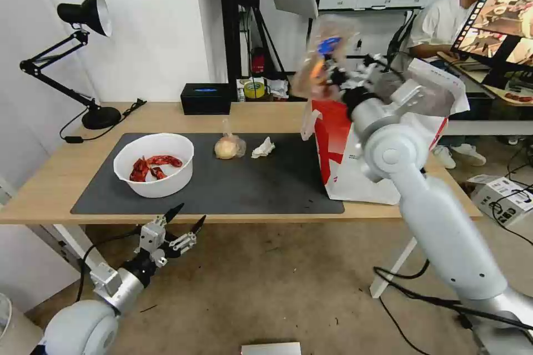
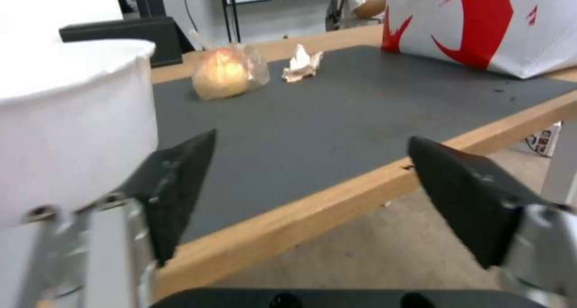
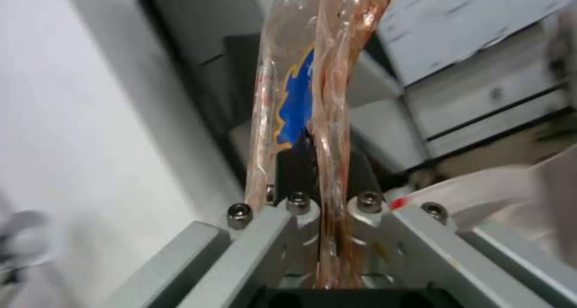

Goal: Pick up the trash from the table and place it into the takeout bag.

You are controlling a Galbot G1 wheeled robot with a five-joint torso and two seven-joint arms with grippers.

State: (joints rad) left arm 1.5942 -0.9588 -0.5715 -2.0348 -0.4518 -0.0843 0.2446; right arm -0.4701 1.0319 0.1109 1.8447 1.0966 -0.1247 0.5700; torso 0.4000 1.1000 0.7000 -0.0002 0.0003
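My right gripper (image 1: 333,75) is raised above the takeout bag (image 1: 355,166), shut on the clear plastic bag; it (image 3: 300,87) stands pinched between its fingers (image 3: 288,163). On the table's (image 1: 55,172) dark mat (image 1: 250,183) sit the white bowl (image 1: 154,163) with red scraps, the bagged bun (image 1: 226,147) and the crumpled tissue (image 1: 263,148). My left gripper (image 1: 186,217) is held open just above the table's front edge, near the bowl (image 2: 66,118). The left wrist view also shows the bun (image 2: 223,72), the tissue (image 2: 302,63) and the bag (image 2: 481,24) beyond.
A black desk lamp (image 1: 83,16) stands at the table's back left, with a black box (image 1: 205,99) along the back edge. A person sits at a desk behind the bag. A small carton (image 1: 502,197) and cables lie on the floor at right.
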